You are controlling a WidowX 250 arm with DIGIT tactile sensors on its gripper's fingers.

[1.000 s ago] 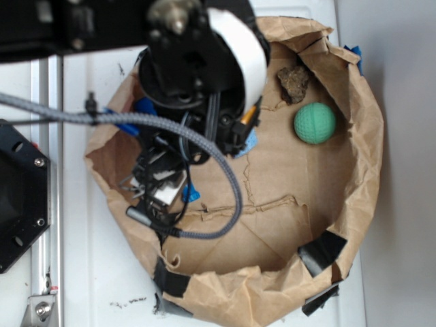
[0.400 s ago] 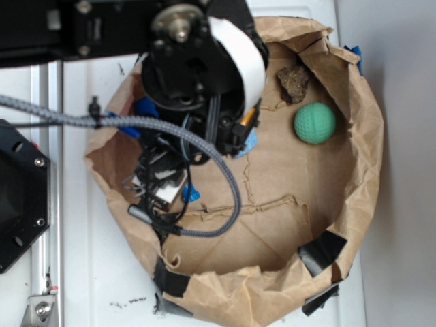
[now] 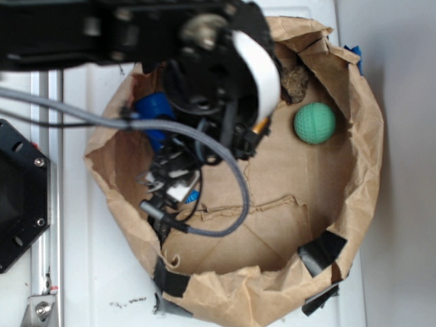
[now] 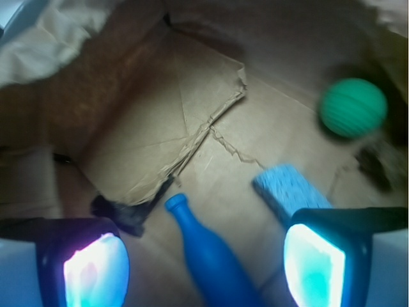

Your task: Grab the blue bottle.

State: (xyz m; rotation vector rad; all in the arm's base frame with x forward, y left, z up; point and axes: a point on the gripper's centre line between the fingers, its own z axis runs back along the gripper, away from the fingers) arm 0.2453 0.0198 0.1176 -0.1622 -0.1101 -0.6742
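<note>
In the wrist view the jaws are standing wide open and are holding nothing; their two glowing pads (image 4: 96, 275) are sitting one at each side of the lower edge, and the gripper (image 4: 204, 275) is hanging above the paper floor. The blue bottle (image 4: 208, 256) is lying flat between the pads, a little nearer to the right one, and it is not touching either of them; its body is running out of the lower edge and its narrow neck is pointing away from the camera. To do this step well, I think the gripper should be coming straight down over the thick body, not over the neck, because the neck is tapering and the smooth plastic could be slipping out. Before closing, a small shift to center the bottle would help, so that one pad is not pushing it and rolling it away. Just beside the bottle, on the right, the pale blue sponge (image 4: 291, 192) is lying, and the right pad should be staying clear of it. Farther from the bottle the green ball (image 4: 353, 107) is resting near the wall of the paper bag (image 4: 96, 89), well apart.
</note>
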